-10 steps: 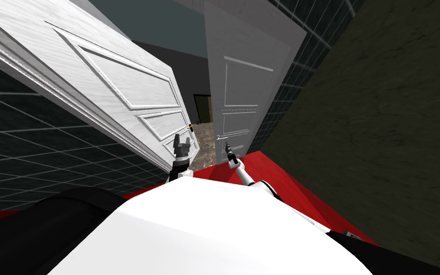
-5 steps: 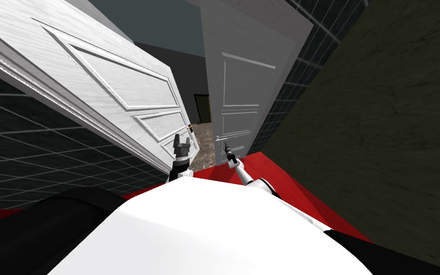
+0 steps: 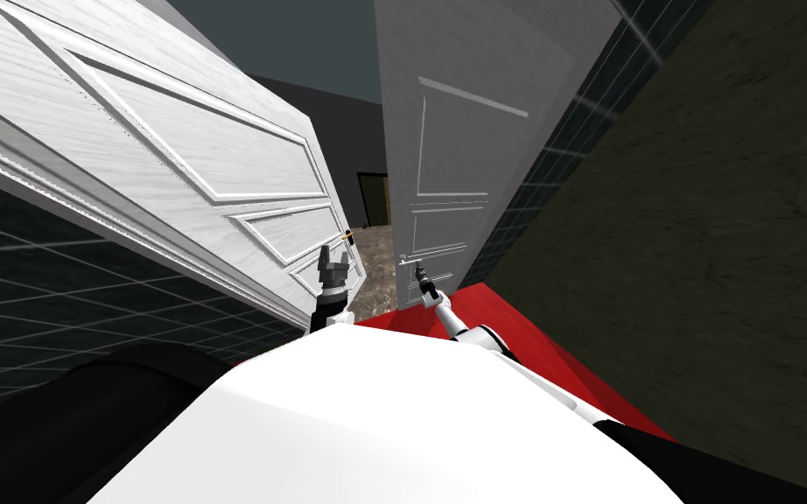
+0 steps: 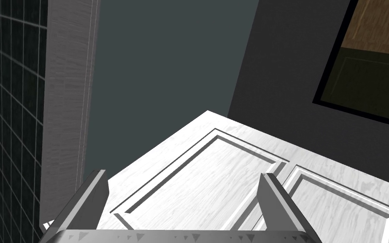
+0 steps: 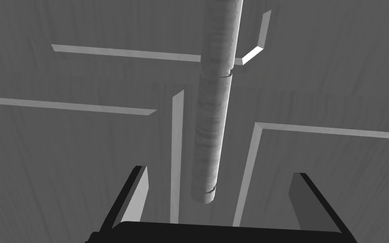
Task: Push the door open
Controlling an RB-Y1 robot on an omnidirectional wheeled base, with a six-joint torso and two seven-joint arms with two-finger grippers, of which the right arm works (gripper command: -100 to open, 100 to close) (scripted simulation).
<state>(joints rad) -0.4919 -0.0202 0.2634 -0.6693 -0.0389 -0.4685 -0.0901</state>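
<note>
Door handle [image 5: 214, 109] just beyond parted right fingers [image 5: 139, 199]

The head camera looks steeply down and forward, rolled. The left wrist camera looks along the left gripper [image 3: 334, 255], close up the white door [image 3: 218, 166]. The right wrist camera, even nearer, faces the handle [image 5: 214, 109] of the grey door [image 3: 445, 157] just ahead of the right gripper [image 3: 420, 269]. The head view shares both doors.
</note>
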